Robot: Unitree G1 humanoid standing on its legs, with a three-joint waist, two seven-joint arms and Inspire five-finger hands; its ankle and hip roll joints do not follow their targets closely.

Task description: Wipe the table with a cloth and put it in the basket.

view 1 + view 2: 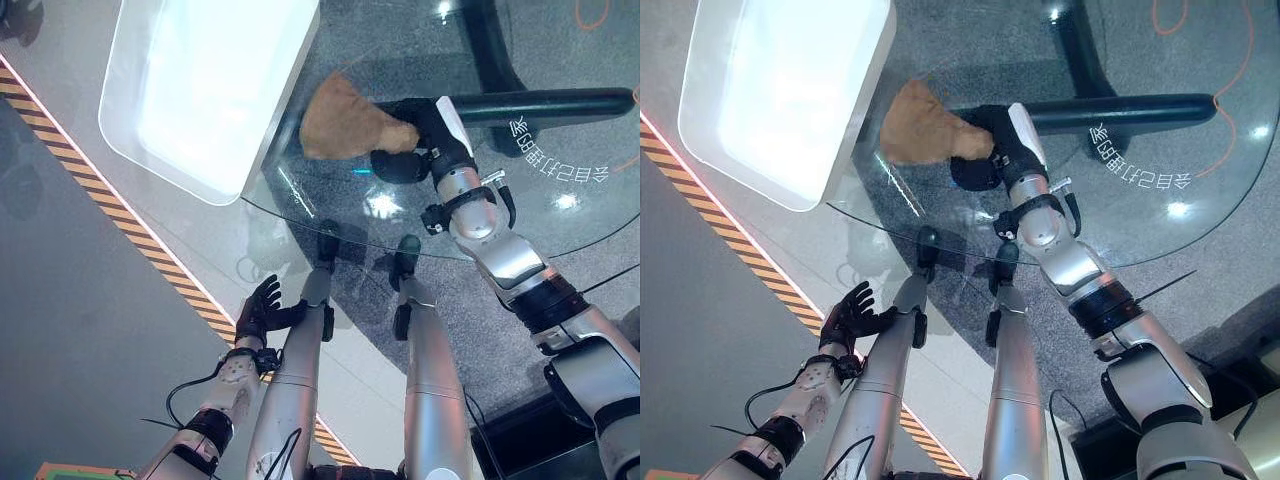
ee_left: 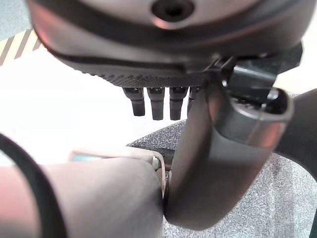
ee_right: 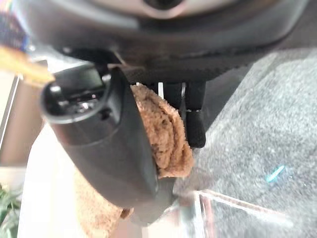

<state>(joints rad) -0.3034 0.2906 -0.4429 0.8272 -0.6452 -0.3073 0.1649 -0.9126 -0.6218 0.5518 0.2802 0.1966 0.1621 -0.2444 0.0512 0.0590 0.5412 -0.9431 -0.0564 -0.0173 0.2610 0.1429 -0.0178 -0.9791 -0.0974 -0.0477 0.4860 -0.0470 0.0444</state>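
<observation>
A brown cloth (image 1: 340, 122) lies bunched on the round glass table (image 1: 560, 150), near the table's left rim. My right hand (image 1: 415, 140) is curled on the cloth's right end, and the right wrist view shows the cloth (image 3: 168, 134) pinched between thumb and fingers (image 3: 195, 124). The cloth (image 1: 920, 128) spreads to the left past the hand (image 1: 990, 150). My left hand (image 1: 262, 310) hangs low at my left side, below the table, with its fingers (image 2: 153, 101) straight and holding nothing. The same left hand (image 1: 850, 315) appears lower left in the right eye view.
A large white rounded-rectangle tabletop (image 1: 200, 90) stands to the left, close to the glass table's edge. Under the glass a dark tubular table base (image 1: 540, 105) runs across. A yellow-and-black striped line (image 1: 120, 210) crosses the grey floor diagonally. An orange cable (image 1: 1200, 25) lies at the back right.
</observation>
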